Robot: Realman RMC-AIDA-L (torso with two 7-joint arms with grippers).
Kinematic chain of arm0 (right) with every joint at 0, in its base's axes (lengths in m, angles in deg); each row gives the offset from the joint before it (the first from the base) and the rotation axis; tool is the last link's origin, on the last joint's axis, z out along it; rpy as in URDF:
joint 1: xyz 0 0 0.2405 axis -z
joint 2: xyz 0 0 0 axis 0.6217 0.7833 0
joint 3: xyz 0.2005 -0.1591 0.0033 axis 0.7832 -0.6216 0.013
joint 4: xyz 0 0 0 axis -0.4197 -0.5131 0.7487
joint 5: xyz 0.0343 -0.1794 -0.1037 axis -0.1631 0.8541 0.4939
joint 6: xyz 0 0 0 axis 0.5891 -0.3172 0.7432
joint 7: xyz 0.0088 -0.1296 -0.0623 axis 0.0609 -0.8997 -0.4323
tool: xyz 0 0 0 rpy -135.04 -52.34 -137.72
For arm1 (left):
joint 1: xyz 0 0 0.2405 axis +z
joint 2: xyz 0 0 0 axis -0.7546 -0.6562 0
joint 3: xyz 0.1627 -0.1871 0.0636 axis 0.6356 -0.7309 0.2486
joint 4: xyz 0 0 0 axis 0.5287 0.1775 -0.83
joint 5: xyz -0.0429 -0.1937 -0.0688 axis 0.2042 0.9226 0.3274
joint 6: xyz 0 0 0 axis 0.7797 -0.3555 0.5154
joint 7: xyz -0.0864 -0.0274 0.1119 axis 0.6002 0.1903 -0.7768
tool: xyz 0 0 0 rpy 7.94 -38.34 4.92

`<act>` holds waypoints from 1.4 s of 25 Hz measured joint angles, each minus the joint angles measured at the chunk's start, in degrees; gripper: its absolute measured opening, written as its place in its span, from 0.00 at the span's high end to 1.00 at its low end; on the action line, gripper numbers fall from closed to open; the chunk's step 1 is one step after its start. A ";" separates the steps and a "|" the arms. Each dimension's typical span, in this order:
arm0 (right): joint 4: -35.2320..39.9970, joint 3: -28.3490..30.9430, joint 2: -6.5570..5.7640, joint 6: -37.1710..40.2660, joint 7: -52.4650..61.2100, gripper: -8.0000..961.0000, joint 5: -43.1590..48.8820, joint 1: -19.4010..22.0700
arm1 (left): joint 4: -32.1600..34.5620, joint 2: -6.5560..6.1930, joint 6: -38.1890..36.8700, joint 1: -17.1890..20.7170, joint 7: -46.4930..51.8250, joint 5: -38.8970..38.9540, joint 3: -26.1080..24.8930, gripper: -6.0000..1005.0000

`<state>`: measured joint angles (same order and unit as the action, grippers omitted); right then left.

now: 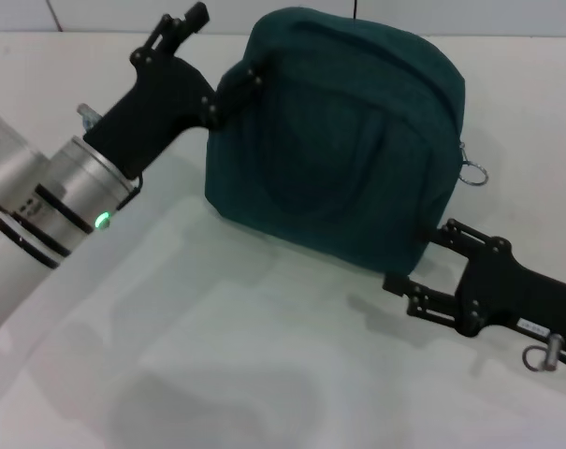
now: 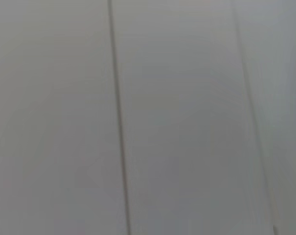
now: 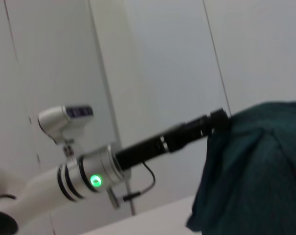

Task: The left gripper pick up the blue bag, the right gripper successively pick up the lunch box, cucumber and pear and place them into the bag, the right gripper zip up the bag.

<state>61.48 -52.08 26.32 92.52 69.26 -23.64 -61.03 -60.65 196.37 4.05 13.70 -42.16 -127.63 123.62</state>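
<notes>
In the head view, the blue bag (image 1: 343, 140) stands on the white tabletop (image 1: 217, 355), its silver ring pull (image 1: 473, 174) hanging at the side. The left gripper (image 1: 238, 86) is open at the bag's upper corner. The right gripper (image 1: 415, 267) rests against the bag's lower corner, released. The left wrist view shows only grey wall panels (image 2: 187, 117). The right wrist view shows the left gripper (image 3: 219, 119) meeting the bag (image 3: 255, 171).

A bare test room or lab, by the look of it. A plain white tabletop (image 1: 264, 355) meets pale panelled walls (image 3: 152, 73). Nothing homely shows.
</notes>
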 joint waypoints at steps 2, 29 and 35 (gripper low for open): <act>0.98 -0.05 0.19 -2.16 0.46 0.18 0.00 -0.48 | 0.12 0.00 -0.44 0.12 -0.02 2.36 0.04 0.11; 3.26 2.05 -0.01 -3.57 2.20 0.18 -0.53 0.75 | 11.44 -0.88 14.61 2.18 -1.04 -4.14 10.07 0.12; 2.94 10.72 -0.16 -3.54 2.18 0.18 -0.66 2.12 | 17.67 -0.74 11.67 9.53 -1.13 -5.46 12.96 0.12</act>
<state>64.41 -41.36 26.16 88.98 71.44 -24.30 -58.91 -42.98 195.63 15.72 23.23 -43.29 -133.08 136.59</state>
